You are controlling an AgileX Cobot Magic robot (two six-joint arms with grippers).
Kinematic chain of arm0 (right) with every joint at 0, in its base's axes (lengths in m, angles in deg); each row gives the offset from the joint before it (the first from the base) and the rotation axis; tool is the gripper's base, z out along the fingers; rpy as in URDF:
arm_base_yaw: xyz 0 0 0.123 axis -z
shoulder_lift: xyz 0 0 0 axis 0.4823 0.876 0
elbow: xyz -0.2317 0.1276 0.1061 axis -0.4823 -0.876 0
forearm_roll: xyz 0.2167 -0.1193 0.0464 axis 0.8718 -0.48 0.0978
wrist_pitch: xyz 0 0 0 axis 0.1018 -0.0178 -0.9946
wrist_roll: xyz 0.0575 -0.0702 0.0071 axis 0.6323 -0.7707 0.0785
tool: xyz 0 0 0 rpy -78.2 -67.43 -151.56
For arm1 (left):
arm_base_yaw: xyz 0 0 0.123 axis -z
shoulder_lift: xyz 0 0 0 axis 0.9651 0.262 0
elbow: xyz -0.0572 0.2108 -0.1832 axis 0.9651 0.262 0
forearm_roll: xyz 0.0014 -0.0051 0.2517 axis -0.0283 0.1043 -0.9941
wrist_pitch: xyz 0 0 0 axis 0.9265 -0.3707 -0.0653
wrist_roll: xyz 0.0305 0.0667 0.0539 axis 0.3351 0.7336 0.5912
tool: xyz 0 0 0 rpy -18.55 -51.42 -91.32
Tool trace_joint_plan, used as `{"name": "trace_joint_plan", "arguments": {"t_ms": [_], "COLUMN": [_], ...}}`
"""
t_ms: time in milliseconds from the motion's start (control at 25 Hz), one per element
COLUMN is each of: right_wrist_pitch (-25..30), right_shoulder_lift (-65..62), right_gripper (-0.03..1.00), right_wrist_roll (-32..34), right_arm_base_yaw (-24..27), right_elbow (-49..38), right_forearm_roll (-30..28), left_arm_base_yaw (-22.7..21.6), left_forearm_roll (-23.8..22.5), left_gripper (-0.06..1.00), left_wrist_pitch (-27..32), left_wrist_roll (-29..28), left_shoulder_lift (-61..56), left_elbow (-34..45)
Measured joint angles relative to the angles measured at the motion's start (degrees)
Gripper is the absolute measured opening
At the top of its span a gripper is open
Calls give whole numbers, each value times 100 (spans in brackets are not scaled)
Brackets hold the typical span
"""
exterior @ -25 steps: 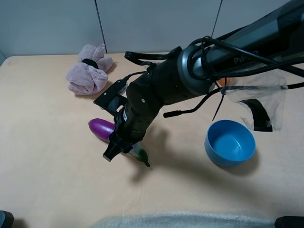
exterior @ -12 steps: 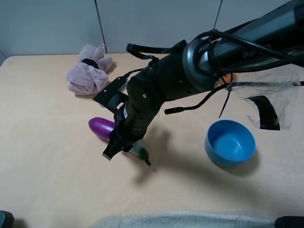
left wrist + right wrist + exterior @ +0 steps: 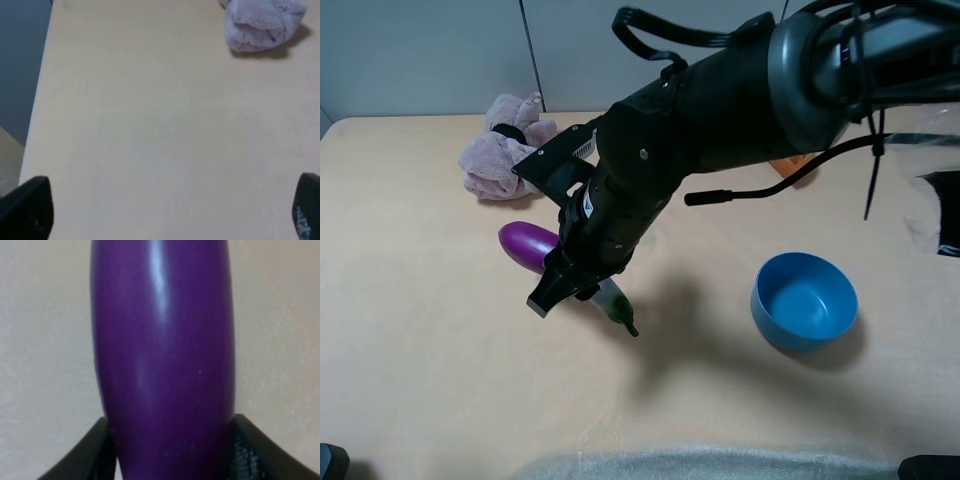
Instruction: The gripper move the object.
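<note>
The beige worktop point(image 3: 420, 380) is carrying every item under inspection except the eggplant. The black right arm point(image 3: 740, 90) is reaching across the middle of it from the right, cables looping over its casing, and is angling down toward the left half. The pink plush toy point(image 3: 500, 155) is lying near the far edge on the left. The blue bowl point(image 3: 790, 335) is sitting upright on the right, well apart from the arm's end.

The right gripper point(image 3: 575, 285) is clamping the eggplant point(image 3: 525, 245) about its middle. In the wrist view, its jaws are pressing against both flanks of the purple body. The eggplant is hanging at a slant left of centre, purple end toward the plush toy, green stem pointing toward the near edge. It is raised off the worktop.

The left gripper point(image 3: 165, 207) is hanging over bare worktop, its jaws standing wide apart and holding nothing.
</note>
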Motion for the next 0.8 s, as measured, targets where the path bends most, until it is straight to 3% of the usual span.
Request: {"name": "trace_joint_plan", "arguments": {"t_ms": [360,800], "right_wrist_pitch": [329,1581], "right_shoulder_lift": [-512,-525], "right_gripper": [35,35], "right_wrist_roll": [317,669], "right_arm_base_yaw": [0,257], "right_elbow": [32,1140], "right_forearm_roll": [342,341], "left_arm_base_yaw": [0,0], "left_forearm_roll": [0,0], "left_gripper": [95,95], "left_wrist_pitch": [0,0], "left_wrist_roll": [0,0], "left_shoulder_lift": [0,0], "left_elbow": [0,0]}}
